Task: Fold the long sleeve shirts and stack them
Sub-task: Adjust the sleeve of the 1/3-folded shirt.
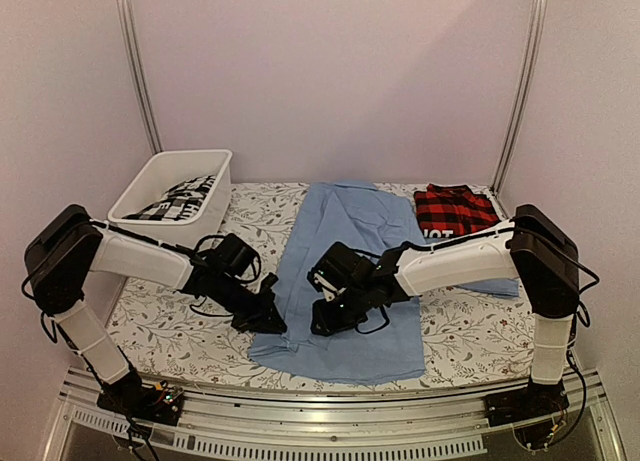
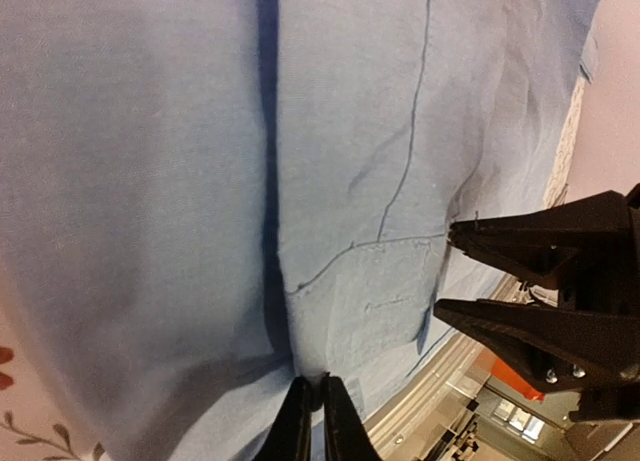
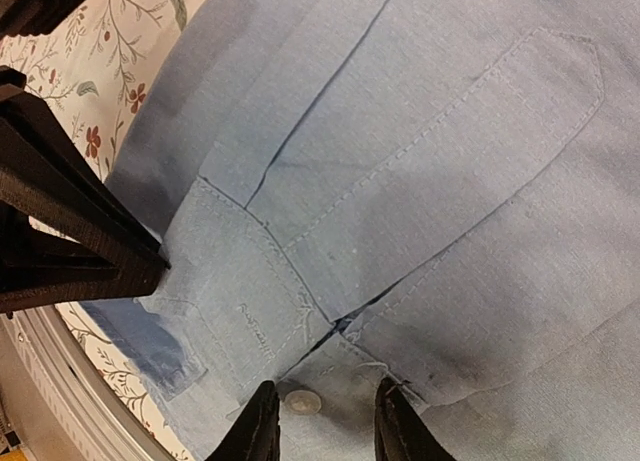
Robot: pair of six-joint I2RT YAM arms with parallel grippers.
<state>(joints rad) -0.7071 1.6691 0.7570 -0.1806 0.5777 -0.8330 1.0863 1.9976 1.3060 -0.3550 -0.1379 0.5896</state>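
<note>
Desk (image 1: pixel 170 331): floral-patterned, bearing both shirts.
Blue shirt (image 1: pixel 345 241): spread flat along the middle.
Plaid shirt (image 1: pixel 452 209): folded, far right corner, just beside the blue shirt.
Left fingers (image 2: pixel 310 421): pressed together on the blue shirt's left edge.
Right fingers (image 1: pixel 323 327): parted over a cuff button (image 3: pixel 300 403) — gripping nothing.

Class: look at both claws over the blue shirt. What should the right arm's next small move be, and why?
Probably close the right claw on the cuff of the light blue shirt. It stands open astride the cuff's button, while the left claw looks shut at the shirt's near edge, so a matching grip seems needed before any fold.
</note>
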